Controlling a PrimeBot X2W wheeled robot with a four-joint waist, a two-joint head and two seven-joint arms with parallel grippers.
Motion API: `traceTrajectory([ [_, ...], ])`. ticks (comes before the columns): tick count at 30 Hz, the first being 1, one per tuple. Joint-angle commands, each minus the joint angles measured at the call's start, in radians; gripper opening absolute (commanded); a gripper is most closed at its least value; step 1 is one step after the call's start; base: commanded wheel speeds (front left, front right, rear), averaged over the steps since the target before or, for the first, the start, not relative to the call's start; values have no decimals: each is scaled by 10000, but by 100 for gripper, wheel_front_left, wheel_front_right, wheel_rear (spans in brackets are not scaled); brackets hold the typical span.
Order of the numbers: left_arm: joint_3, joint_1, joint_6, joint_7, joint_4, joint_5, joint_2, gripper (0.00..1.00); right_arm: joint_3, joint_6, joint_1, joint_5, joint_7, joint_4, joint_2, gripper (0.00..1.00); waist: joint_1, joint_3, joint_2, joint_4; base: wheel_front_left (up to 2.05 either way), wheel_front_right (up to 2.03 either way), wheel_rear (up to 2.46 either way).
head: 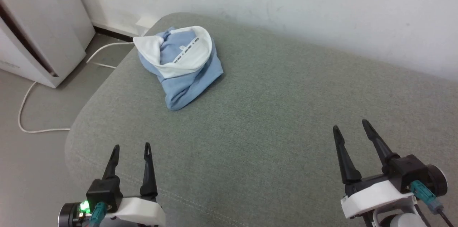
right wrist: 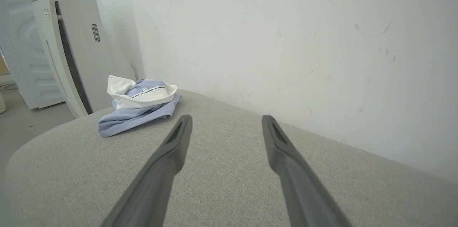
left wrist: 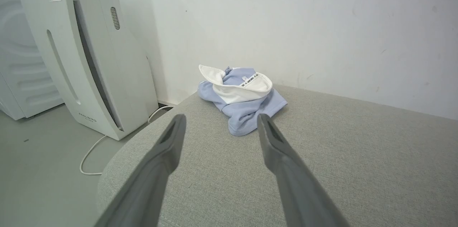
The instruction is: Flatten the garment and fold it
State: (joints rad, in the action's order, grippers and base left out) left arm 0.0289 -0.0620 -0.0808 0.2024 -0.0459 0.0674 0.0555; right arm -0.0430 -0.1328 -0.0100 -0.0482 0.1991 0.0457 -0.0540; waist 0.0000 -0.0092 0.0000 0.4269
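The garment (head: 186, 78) is a light blue shirt with a white collar, bunched in a small heap at the far left corner of the grey cushioned surface (head: 272, 112). Its collar stands up, showing a white neck tape with black letters. In the left wrist view the garment (left wrist: 243, 107) lies straight ahead, beyond the fingertips. From the right wrist it lies ahead to the left (right wrist: 136, 116). My left gripper (head: 131, 147) hovers open over the near left edge, nothing between its fingers. Over the near right stands my right gripper (head: 351, 126), open and empty too.
A white appliance (left wrist: 82, 51) stands on the floor left of the surface, with a white cable (head: 25, 109) trailing over the grey floor. A white wall (head: 286, 1) runs close behind the surface. The surface's rounded left edge (head: 77, 123) drops to the floor.
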Motion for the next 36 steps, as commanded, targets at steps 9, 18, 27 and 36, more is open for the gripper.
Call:
traceTrajectory([
  [9, 106, -185, -193, 249, -88, 206, -46, 100, -122, 18, -149, -222, 283, 144, 32, 100, 0, 76, 0, 479, 0, 0, 0],
  [18, 170, -200, -261, 438, -183, 304, -50, 100, -217, 20, -154, -241, 471, 258, 35, 100, 0, 69, 0, 928, 0, 0, 0],
  [27, 253, -224, -318, 594, -229, 366, -53, 100, -278, 21, -166, -276, 626, 344, 38, 100, 0, 82, 0, 1289, 0, 0, 0],
  [36, 236, -223, -272, 594, -254, 337, -53, 100, -302, 21, -184, -318, 626, 385, 38, 100, 0, 52, 0, 1302, 0, 0, 0],
])
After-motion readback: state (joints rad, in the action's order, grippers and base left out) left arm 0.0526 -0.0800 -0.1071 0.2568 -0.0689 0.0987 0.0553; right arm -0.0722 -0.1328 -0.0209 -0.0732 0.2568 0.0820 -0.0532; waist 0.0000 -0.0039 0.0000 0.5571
